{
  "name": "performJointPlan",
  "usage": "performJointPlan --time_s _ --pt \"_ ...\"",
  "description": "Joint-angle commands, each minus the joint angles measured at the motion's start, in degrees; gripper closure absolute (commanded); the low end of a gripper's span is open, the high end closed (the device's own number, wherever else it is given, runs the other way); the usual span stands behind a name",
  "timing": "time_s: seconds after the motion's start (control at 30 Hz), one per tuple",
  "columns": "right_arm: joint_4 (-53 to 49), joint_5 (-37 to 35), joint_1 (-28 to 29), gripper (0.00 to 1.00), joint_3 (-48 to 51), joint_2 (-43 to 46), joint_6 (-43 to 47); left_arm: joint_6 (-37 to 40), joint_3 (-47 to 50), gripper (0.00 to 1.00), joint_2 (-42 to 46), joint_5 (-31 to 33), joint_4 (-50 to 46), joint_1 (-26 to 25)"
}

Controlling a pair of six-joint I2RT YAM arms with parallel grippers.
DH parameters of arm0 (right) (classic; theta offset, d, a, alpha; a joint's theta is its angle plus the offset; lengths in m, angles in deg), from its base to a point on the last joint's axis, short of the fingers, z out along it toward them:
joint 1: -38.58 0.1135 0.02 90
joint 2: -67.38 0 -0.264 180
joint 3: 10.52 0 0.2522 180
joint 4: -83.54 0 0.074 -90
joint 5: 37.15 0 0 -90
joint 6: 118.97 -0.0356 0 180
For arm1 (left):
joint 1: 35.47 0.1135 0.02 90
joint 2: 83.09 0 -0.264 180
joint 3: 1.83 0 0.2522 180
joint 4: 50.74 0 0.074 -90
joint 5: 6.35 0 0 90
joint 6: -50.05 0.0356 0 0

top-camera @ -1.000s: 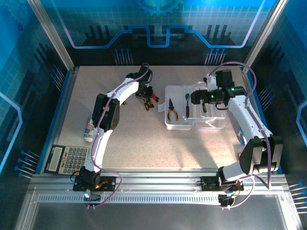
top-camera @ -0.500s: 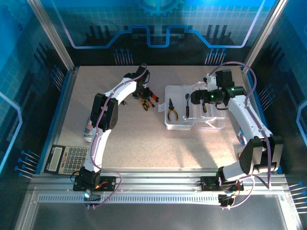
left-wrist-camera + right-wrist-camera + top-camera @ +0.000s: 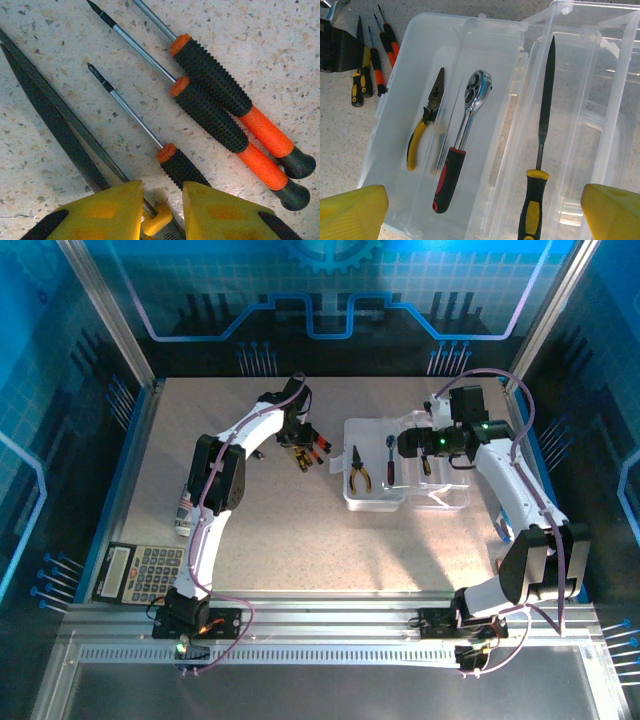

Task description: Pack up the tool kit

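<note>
left gripper point(image 3: 162, 200) sits over the handle of the file point(image 3: 55, 125), three screwdrivers point(image 3: 215, 100) just ahead; we can't tell if it's gripping. right gripper point(image 3: 481, 210) spread wide above the open case point(image 3: 410, 60), likely waiting to receive

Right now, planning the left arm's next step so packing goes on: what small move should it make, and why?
Probably close the left gripper on the file. Its handle end seems to lie between the fingers, three screwdrivers lie loose beside it, and the open case has free space for it.
</note>
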Motion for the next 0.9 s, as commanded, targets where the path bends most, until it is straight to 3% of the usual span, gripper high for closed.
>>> performJointPlan --time_s 0.0,0.57,0.87 --pt "0.59 1.78 0.53 0.00 0.61 0.73 0.37 -0.98 0.44 0.72 2.52 -2.12 -1.61 -0.52" --pt "0.95 1.55 0.50 0.00 1.31 0.73 0.42 -0.85 -3.34 0.71 2.31 -1.30 -4.11 -1.36" --pt "-0.20 -1.30 0.28 0.00 1.13 0.29 0.63 -0.50 -4.37 0.62 2.41 0.23 -5.21 -2.11"
